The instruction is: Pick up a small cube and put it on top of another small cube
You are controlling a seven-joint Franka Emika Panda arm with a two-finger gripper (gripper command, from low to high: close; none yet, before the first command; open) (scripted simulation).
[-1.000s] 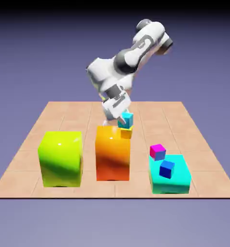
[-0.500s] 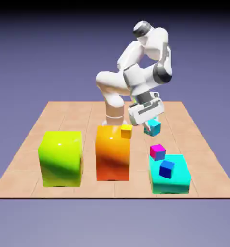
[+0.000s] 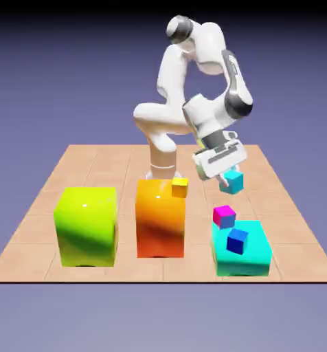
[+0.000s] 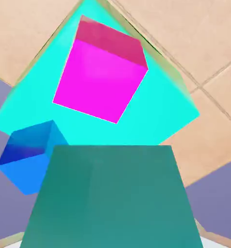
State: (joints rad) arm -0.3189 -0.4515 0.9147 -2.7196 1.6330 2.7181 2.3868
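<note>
cyan cube point(image 3: 232, 182) looks light, stiff. i have it clenched in the claw point(image 3: 228, 180); i'd keep gripping its opposite flat sides.

The end effector point(image 3: 231, 179) points down and leans, its fingers reaching toward the exterior view's right. The jaws are closed in a grip, and the fingertips are hidden in the hand view. Just above the end effector, the hand point(image 3: 221, 159) sits tilted, its exterior-view right end higher than its left. The wrist point(image 3: 238, 103) bends above that, with the forearm point(image 3: 235, 72) rising steeply from it. The elbow point(image 3: 180, 29) is highest, well above the end effector and to its left in the exterior view. The base point(image 3: 163, 168) stands behind the end effector, also to its left.
</note>
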